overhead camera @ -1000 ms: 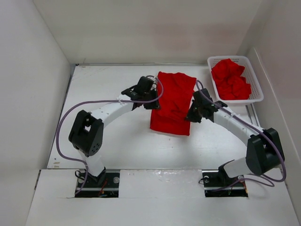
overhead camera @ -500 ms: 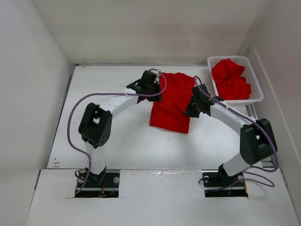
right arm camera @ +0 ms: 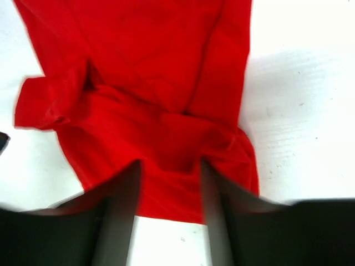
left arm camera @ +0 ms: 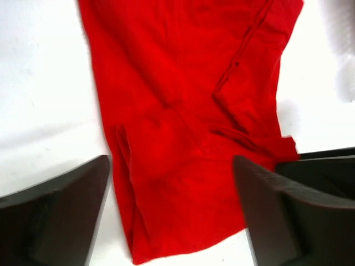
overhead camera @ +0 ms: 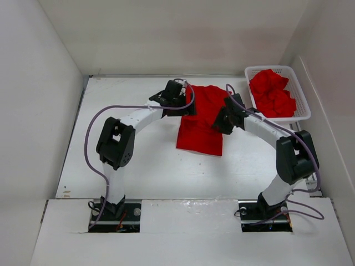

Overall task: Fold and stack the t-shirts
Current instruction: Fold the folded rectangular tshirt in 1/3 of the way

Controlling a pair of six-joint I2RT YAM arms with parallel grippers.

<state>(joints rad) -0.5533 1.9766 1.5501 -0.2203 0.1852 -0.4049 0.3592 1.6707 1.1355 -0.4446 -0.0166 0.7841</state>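
Observation:
One red t-shirt [overhead camera: 201, 132] lies folded into a long strip on the white table, its far part between the two arms. My left gripper [overhead camera: 182, 104] hovers over its left edge. In the left wrist view that gripper [left arm camera: 171, 166] is open wide and the t-shirt [left arm camera: 183, 111] lies flat below, free of both fingers. My right gripper [overhead camera: 223, 118] is at the shirt's right edge. In the right wrist view it [right arm camera: 169, 166] is open partway, with a rumpled fold of the t-shirt [right arm camera: 150, 66] lying between the parted fingers. More red t-shirts [overhead camera: 272, 94] are piled in the basket.
A white mesh basket [overhead camera: 304, 108] stands at the far right corner against the right wall. White walls close in the table [overhead camera: 138, 160] on the left, back and right. Both arm bases sit at the near edge.
Both grippers moved toward the far side along the shirt's edges, then opened from shut and let go of the cloth. The shirt stays folded on the table.

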